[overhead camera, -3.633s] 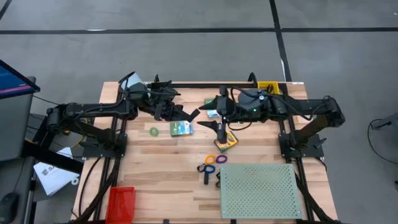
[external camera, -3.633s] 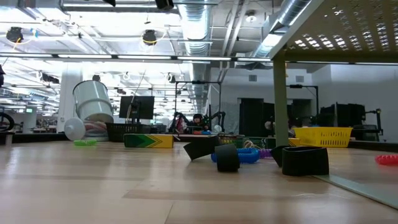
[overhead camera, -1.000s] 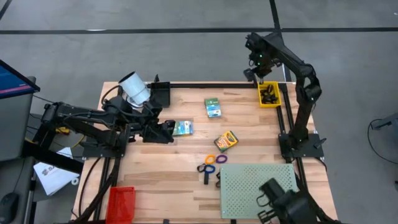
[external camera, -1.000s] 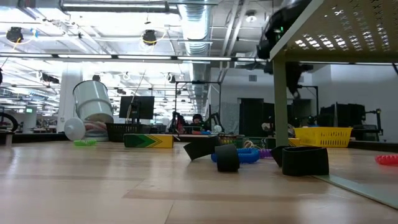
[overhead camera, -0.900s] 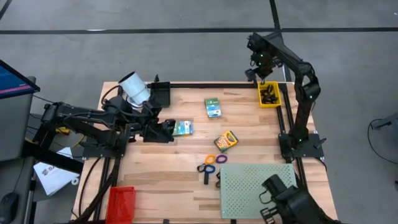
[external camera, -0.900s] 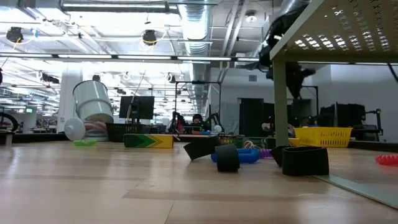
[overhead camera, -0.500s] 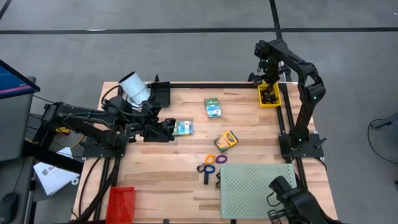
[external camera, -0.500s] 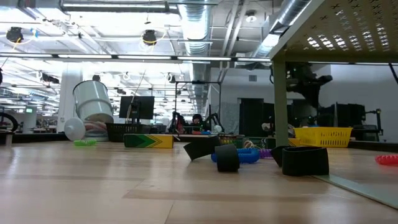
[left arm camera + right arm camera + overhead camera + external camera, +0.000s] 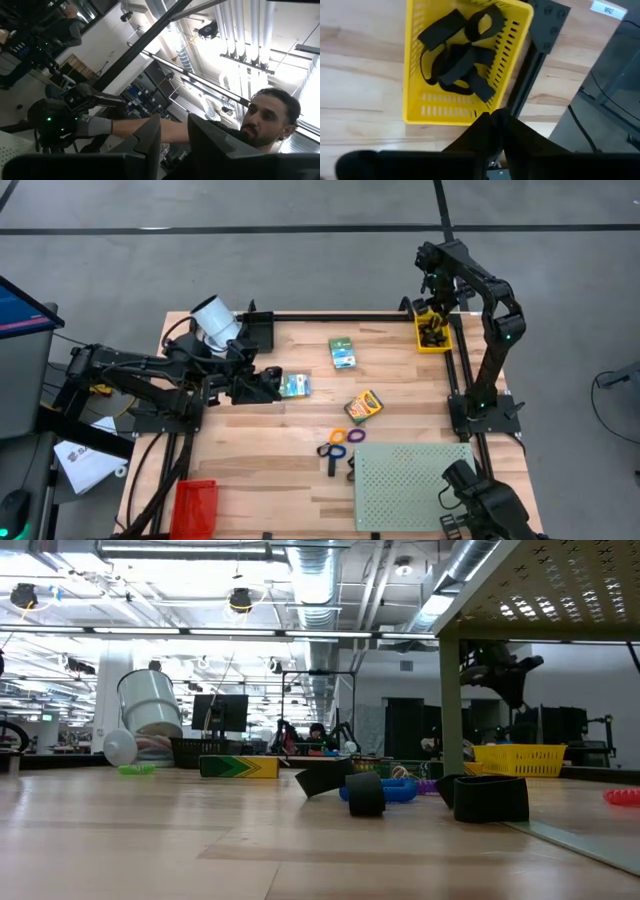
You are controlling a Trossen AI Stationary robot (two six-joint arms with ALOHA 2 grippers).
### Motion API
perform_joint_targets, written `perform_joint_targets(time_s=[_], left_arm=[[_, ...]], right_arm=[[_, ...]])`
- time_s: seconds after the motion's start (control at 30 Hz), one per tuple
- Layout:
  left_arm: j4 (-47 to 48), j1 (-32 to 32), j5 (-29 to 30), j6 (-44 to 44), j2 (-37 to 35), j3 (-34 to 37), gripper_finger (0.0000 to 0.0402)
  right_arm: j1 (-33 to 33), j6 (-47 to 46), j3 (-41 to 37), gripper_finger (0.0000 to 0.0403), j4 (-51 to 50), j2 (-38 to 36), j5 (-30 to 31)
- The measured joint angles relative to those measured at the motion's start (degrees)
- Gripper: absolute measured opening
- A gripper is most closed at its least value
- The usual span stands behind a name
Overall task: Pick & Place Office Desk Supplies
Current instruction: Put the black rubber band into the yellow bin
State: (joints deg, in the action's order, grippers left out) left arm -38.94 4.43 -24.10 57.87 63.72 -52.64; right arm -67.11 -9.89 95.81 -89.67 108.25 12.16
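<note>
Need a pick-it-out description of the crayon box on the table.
On the wooden table, look just above the pale green perforated board. The crayon box lies tilted between that board and the two green boxes, the only yellow-orange box there, with coloured rings just below it.

Table: you have a pale wooden slatted table top (image 9: 260, 450) filling the lower middle of the high view.
Board: your large pale green perforated board (image 9: 418, 485) lies at the table's lower right.
Cylinder: you see a white cylinder (image 9: 214, 319) at the table's upper left.
Trays: your red tray (image 9: 194, 505) sits at the lower left corner, a black tray (image 9: 259, 330) just right of the cylinder.
Basket: your yellow slotted plastic basket (image 9: 415, 80) sits upper right.
Person: you see a grey-gloved arm (image 9: 95, 126) mid-left in the left wrist view.
</note>
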Motion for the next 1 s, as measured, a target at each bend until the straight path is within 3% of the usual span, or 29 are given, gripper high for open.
perform_joint_targets(time_s=[0.43,1.0], left_arm=[[-0.12,0.00,0.61,-0.04,0.00,0.00,0.0092],[-0.11,0.00,0.57,-0.10,0.00,0.00,0.0092]], right_arm=[[-0.12,1.77,0.02,0.0071,0.14,-0.23,-1.84],[0.00,2.99,0.02,0.0176,1.40,-1.88,-6.39]])
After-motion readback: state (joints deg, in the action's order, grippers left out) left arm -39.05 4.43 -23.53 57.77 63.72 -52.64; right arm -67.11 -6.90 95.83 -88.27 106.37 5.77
